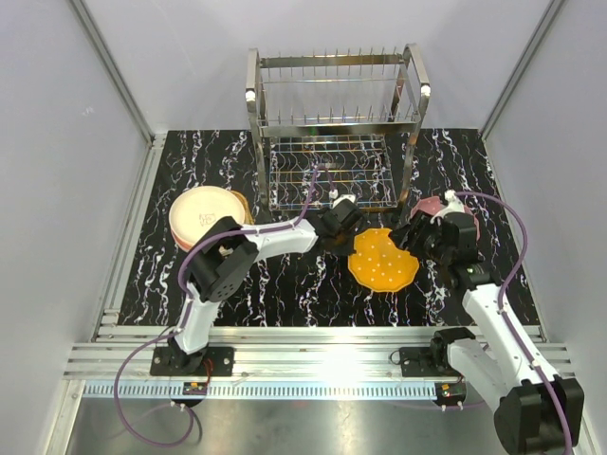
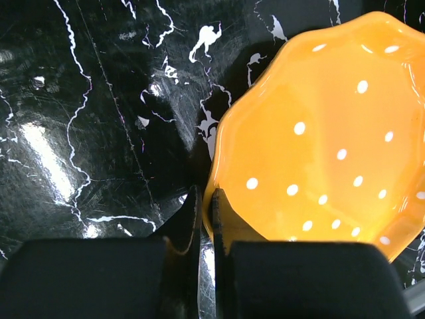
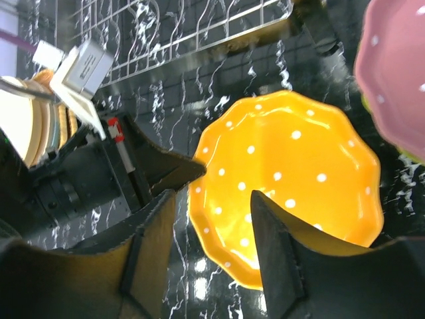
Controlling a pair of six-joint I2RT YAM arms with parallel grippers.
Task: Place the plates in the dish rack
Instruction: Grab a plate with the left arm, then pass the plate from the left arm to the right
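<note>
An orange plate with white dots (image 1: 382, 258) lies at mid table in front of the dish rack (image 1: 332, 123). My left gripper (image 1: 347, 239) is shut on its left rim; the left wrist view shows both fingers pinching the plate's edge (image 2: 214, 199). My right gripper (image 1: 406, 239) is open and empty by the plate's right edge; in the right wrist view (image 3: 212, 206) its fingers straddle the plate's rim (image 3: 292, 173) without touching. A pink dotted plate (image 1: 432, 207) lies behind the right gripper. A stack of cream and orange plates (image 1: 204, 216) sits at the left.
The steel rack stands at the back centre, its wire grid shelf (image 1: 327, 171) low at the front. The left gripper's fingers (image 3: 169, 169) sit well below my right fingers. A lime-green plate edge (image 3: 366, 103) shows under the pink plate (image 3: 398, 66). Grey walls enclose the table.
</note>
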